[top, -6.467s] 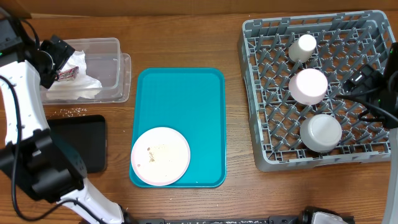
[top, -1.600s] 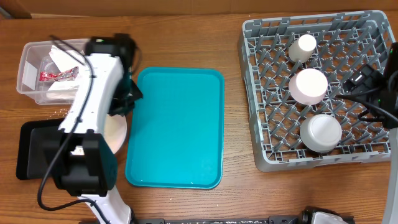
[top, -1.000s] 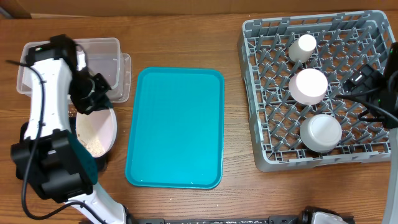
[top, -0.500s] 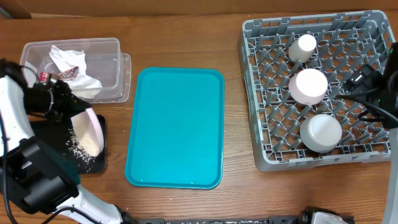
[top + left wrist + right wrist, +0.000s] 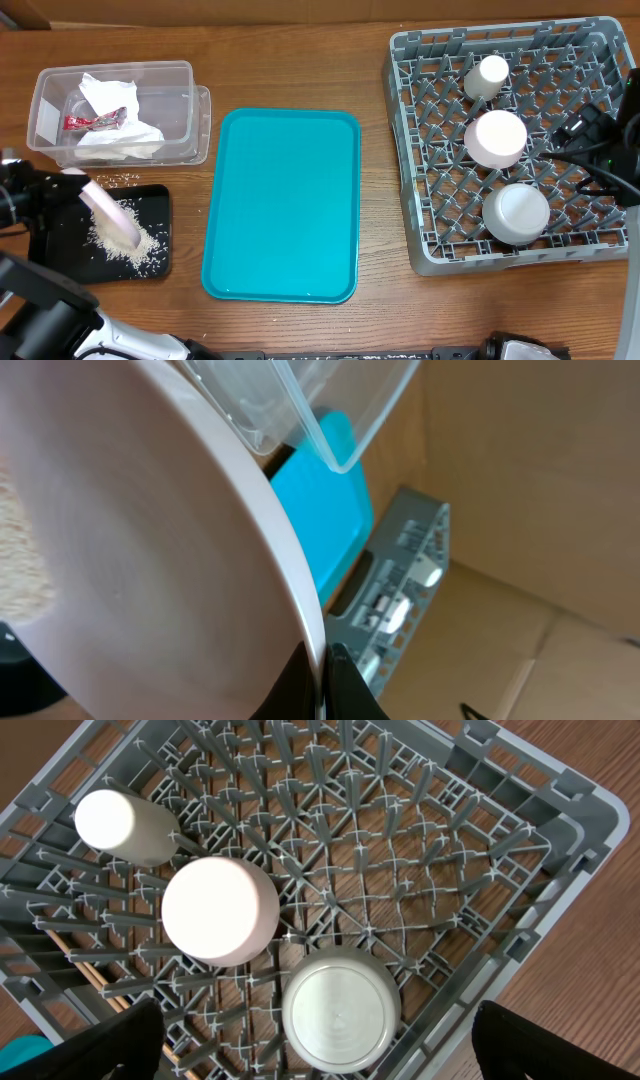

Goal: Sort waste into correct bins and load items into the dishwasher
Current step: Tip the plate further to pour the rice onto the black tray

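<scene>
My left gripper [image 5: 60,183] is shut on the rim of the pale pink plate [image 5: 108,215], which is tipped steeply over the black tray [image 5: 60,255]. White rice grains [image 5: 125,250] lie heaped on that tray under the plate's lower edge. In the left wrist view the plate [image 5: 150,560] fills the left half of the frame, some grains [image 5: 18,565] cling to it, and my gripper [image 5: 325,675] pinches its edge. The clear tub [image 5: 175,105] holds napkins [image 5: 115,135] and a red sachet [image 5: 95,120]. My right gripper [image 5: 592,122] hangs open above the dish rack [image 5: 420,150], holding nothing.
A teal serving tray [image 5: 285,205] lies bare between the bins and the rack. In the rack stand a white cup [image 5: 125,825], a pink bowl [image 5: 220,910] and a white bowl [image 5: 340,1010], all upside down. A few grains [image 5: 120,180] are scattered on the wood.
The left arm swung further left and tipped the plate steeper; more rice has slid onto the black tray. The right arm has not moved.
</scene>
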`<action>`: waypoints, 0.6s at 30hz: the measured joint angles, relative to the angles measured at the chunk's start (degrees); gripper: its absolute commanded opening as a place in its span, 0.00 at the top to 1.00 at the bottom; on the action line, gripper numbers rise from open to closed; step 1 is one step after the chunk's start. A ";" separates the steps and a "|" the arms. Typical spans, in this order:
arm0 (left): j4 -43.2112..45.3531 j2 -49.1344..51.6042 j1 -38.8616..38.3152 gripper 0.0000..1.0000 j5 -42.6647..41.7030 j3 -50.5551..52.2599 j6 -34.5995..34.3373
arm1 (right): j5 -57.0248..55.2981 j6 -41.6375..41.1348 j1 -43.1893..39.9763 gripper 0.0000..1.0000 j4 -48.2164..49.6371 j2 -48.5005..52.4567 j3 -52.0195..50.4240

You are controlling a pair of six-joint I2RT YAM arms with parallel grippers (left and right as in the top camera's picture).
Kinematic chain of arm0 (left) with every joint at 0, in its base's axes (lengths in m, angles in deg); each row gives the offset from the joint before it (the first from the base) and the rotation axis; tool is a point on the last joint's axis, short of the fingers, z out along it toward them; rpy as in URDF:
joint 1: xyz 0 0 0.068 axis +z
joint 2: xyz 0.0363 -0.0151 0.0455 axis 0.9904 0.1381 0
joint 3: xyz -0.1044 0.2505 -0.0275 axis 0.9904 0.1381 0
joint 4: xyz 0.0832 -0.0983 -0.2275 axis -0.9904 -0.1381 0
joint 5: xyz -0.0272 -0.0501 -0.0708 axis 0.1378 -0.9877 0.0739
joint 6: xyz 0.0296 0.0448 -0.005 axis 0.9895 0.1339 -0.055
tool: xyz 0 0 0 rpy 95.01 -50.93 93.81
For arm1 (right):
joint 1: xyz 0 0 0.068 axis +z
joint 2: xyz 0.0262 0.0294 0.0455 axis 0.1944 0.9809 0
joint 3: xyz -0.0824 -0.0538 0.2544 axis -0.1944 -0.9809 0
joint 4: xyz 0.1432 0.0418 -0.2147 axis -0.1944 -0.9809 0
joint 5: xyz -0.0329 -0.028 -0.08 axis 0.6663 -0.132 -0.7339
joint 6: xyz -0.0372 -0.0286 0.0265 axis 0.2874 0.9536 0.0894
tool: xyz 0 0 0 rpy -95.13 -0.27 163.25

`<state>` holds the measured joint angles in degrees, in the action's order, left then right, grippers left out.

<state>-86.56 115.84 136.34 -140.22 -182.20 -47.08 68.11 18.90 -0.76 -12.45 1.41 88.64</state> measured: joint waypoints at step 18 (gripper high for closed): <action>-2.10 0.00 11.52 0.96 -13.35 11.21 11.63 | 0.00 0.04 0.00 0.00 0.02 -0.02 0.00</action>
<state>-88.66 115.84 147.86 -153.58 -170.99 -35.45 68.11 18.95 -0.76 -12.43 1.39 88.64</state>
